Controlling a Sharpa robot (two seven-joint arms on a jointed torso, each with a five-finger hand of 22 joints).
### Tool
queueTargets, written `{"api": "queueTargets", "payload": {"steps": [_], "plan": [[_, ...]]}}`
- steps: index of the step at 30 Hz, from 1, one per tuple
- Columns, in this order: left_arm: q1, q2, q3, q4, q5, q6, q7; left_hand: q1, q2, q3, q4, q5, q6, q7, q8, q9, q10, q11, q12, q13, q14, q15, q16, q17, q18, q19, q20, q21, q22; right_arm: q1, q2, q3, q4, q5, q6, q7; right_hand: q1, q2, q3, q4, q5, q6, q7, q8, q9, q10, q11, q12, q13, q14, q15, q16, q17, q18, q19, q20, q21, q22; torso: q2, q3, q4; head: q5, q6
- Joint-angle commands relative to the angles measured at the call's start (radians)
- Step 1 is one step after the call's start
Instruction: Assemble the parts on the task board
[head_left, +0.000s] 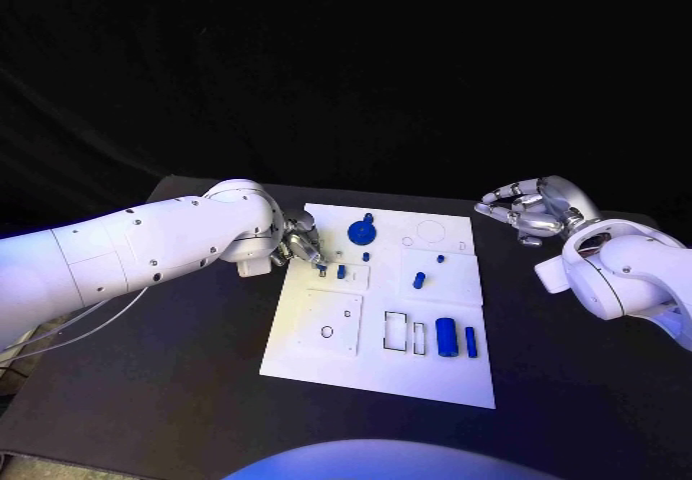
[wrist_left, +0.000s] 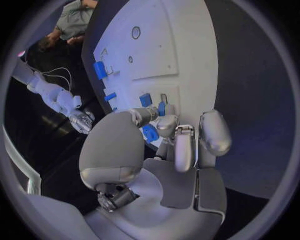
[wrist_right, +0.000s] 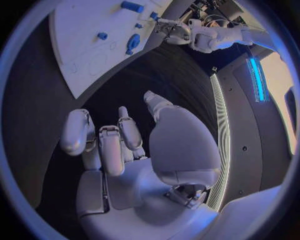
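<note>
Task board (head_left: 378, 362) w/ blue parts (head_left: 446, 336) — left hand (head_left: 299, 247) pinches one, right hand (head_left: 528, 211) empty, fingers apart.

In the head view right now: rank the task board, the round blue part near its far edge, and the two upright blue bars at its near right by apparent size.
1. task board
2. round blue part
3. wider blue bar
4. thinner blue bar
The round part and the wider bar look close in area, and the bar lies nearer the camera, so that pair is unsure.
</note>
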Motion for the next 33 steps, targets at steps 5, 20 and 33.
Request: {"api": "queueTargets", "payload": {"steps": [5, 20, 33], "plan": [[-0.001, 0.003, 0.0, 0.008, -0.042, 0.054, -0.001, -0.008, 0.004, 0.137, -0.135, 0.003, 0.034, -0.026, 0.005, 0.058, 0.009, -0.001, 0.009, 0.007, 0.087, -0.007, 0.0, 0.195, -0.012, 0.003, -0.003, 0.006, 0.004, -0.001, 0.0, 0.0, 0.001, -0.011, 0.006, 0.006, 0.0, 0.009, -0.001, 0.003, 0.004, 0.0, -0.004, 0.007, -0.002, -0.002, -0.001, -0.003, -0.001, 0.052, -0.005, -0.005, 0.042, 0.018, 0.0, -0.003, -0.005, 0.0, 0.0, 0.0, 0.0008, -0.001, -0.002], [-0.004, 0.011, -0.001, 0.007, -0.068, 0.06, -0.005, -0.012, 0.004, 0.137, -0.136, 0.003, 0.038, -0.027, 0.007, 0.057, 0.015, -0.003, 0.014, 0.015, 0.088, -0.008, 0.001, 0.197, -0.013, 0.004, -0.004, 0.008, 0.008, -0.001, 0.0, 0.0, 0.001, -0.011, 0.005, 0.006, 0.0, 0.009, -0.001, 0.003, 0.004, 0.0, -0.004, 0.007, -0.002, -0.002, -0.001, -0.003, -0.001, 0.052, -0.005, -0.005, 0.042, 0.018, 0.0, -0.003, -0.005, 0.0, 0.0, -0.0008, 0.0013, -0.004, -0.004], [-0.009, 0.022, -0.001, 0.003, -0.09, 0.063, -0.007, -0.012, 0.004, 0.137, -0.136, 0.003, 0.039, -0.028, 0.007, 0.057, 0.016, -0.003, 0.014, 0.016, 0.088, -0.008, 0.001, 0.197, -0.013, 0.005, -0.004, 0.009, 0.01, -0.001, -0.001, 0.0, 0.002, -0.012, 0.005, 0.006, 0.0, 0.009, -0.001, 0.003, 0.004, 0.0, -0.004, 0.007, -0.002, -0.002, -0.001, -0.003, -0.001, 0.052, -0.005, -0.005, 0.042, 0.018, 0.0, -0.003, -0.005, 0.0, 0.001, 0.0003, 0.0007, -0.006, -0.007]]}}
